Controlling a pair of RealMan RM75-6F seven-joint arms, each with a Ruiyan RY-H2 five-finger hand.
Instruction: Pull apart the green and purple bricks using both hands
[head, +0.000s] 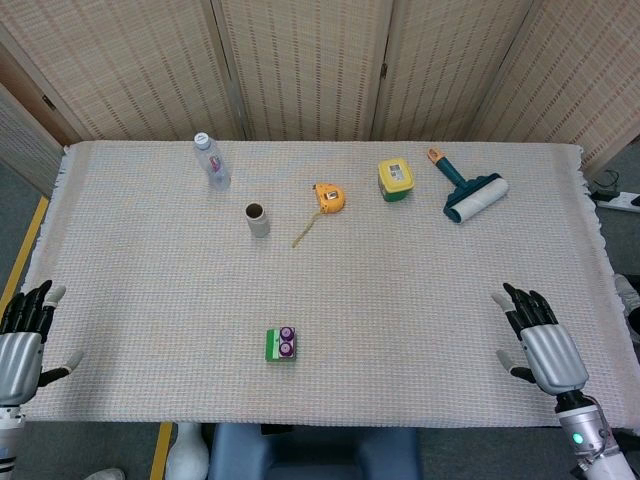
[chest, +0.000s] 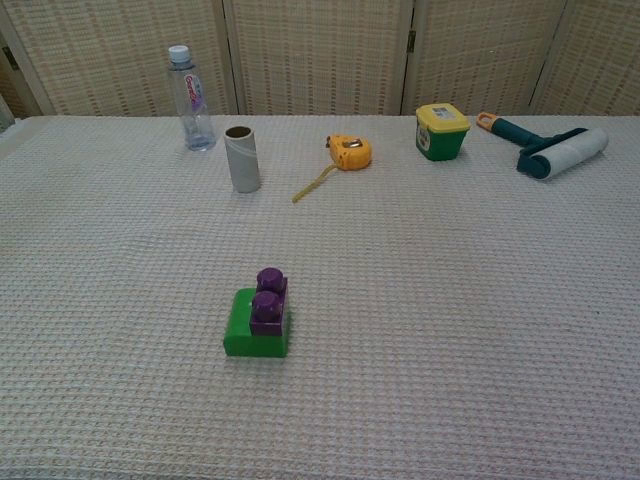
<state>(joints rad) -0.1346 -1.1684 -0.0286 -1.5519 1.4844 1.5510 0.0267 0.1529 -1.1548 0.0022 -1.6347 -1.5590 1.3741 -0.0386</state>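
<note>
Nothing was done yet: purple brick (chest: 269, 298) sat stacked on green brick (chest: 254, 325) at the table (head: 420, 300) near-centre front, left hand (head: 22, 335) and right hand (head: 540, 345) both spread empty at the edges.

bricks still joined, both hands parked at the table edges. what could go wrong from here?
1. The purple brick is small and sits on the right half of the green brick; two hands may crowd each other and get a poor grip.
2. The left robot hand and right robot hand are both open and far off; a sideways approach could shove the pair across the cloth.
</note>
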